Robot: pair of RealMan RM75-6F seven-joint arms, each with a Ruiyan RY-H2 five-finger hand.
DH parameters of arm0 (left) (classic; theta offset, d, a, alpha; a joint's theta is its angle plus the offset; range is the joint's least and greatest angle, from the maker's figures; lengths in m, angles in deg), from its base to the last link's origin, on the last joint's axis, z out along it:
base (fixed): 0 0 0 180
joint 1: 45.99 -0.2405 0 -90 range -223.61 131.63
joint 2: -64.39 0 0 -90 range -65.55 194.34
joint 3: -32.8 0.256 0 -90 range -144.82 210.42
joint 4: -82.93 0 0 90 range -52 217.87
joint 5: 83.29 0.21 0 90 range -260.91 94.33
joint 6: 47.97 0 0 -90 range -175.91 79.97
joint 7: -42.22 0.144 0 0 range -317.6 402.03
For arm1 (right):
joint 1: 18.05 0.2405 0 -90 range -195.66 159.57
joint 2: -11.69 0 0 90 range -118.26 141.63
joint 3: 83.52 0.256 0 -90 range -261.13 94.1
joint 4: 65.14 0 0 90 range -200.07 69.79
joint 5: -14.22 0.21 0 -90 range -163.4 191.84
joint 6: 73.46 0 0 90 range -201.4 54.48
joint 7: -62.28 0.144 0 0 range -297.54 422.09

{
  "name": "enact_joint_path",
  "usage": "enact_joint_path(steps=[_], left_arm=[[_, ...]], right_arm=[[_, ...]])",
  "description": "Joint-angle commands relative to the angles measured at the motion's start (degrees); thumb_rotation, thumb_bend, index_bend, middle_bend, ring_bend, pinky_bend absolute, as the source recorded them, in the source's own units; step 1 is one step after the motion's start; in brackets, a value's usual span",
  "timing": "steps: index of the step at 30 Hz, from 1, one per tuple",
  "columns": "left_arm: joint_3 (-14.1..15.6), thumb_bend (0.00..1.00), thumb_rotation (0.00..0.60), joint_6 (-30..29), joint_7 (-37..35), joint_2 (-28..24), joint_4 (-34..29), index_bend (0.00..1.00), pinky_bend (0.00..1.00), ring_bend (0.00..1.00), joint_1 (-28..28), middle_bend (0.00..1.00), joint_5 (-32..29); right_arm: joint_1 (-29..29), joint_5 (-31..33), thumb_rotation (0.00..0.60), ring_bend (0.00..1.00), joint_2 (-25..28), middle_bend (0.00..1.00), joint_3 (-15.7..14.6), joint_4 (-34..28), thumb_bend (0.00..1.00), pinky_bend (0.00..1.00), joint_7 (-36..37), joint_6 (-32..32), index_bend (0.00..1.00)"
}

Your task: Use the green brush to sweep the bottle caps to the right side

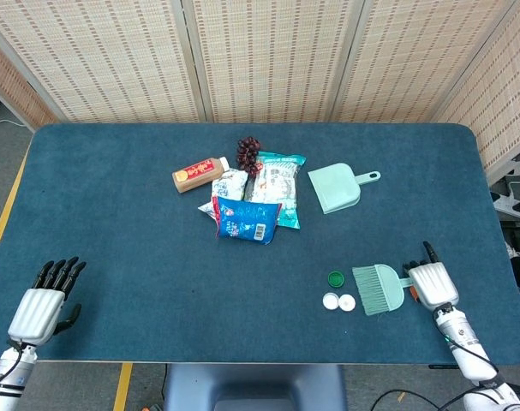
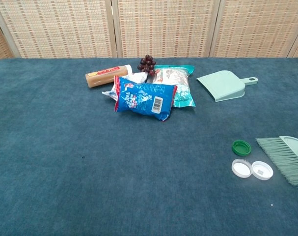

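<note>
The right hand [image 1: 432, 283] is gripping the green brush [image 1: 379, 288] by its handle, bristles lying just right of the three bottle caps [image 1: 337, 294]. The left hand [image 1: 44, 301] is idling, fingers apart and empty. No cap looks swept yet; all the sweeping is remaining
</note>
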Motion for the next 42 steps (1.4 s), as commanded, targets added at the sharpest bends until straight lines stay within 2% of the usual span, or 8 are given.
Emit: enact_joint_path(steps=[1,9,15,18,23,28,36,42], left_arm=[[0.1,0.43,0.6,-0.1,0.0,-0.1,-0.1,0.0,0.05,0.0,-0.1,0.0,0.1],[0.2,0.43,0.6,-0.5,-0.2,-0.3,-0.4,0.0,0.05,0.0,-0.1,0.0,0.6],[0.3,0.43,0.6,-0.5,-0.4,-0.3,-0.6,0.0,0.05,0.0,-0.1,0.0,0.9],[0.4,0.43,0.6,-0.5,-0.6,-0.4,-0.9,0.0,0.05,0.0,-0.1,0.0,1.1],[0.4,0.43,0.6,-0.7,-1.1,-0.7,-1.0,0.0,0.05,0.0,0.0,0.0,1.4],[0.5,0.43,0.6,-1.1,-1.8,-1.1,-1.2,0.0,0.06,0.0,-0.1,0.0,1.7],[0.4,0.43,0.6,-1.0,-2.6,-1.4,-1.0,0.0,0.06,0.0,-0.2,0.0,1.5],[0.5,0.43,0.6,-1.0,-2.9,-1.5,-0.9,0.0,0.06,0.0,-0.2,0.0,1.6]], right_arm=[[0.0,-0.3,0.6,0.59,0.7,0.87,-0.1,-0.8,0.54,0.0,0.4,0.6,0.95],[-0.3,-1.5,0.6,0.61,7.3,0.9,0.5,-9.1,0.54,0.0,0.0,5.1,0.97],[0.0,-2.4,0.6,0.62,14.9,0.9,1.1,-20.1,0.54,0.0,-4.8,7.2,0.97],[1.0,-3.6,0.6,0.62,18.6,0.9,1.1,-26.8,0.54,0.0,-10.0,7.1,0.97],[4.2,-4.9,0.6,0.62,23.9,0.9,1.6,-41.2,0.54,0.0,-24.2,3.3,0.97],[7.4,-2.6,0.6,0.62,24.8,0.9,2.7,-51.1,0.54,0.0,-39.4,-2.6,0.97],[11.3,5.5,0.6,0.62,20.9,0.9,3.6,-57.6,0.54,0.0,-66.2,-8.5,0.97],[12.3,10.1,0.6,0.63,18.5,0.9,2.6,-58.2,0.54,0.0,-77.2,-8.3,0.97]])
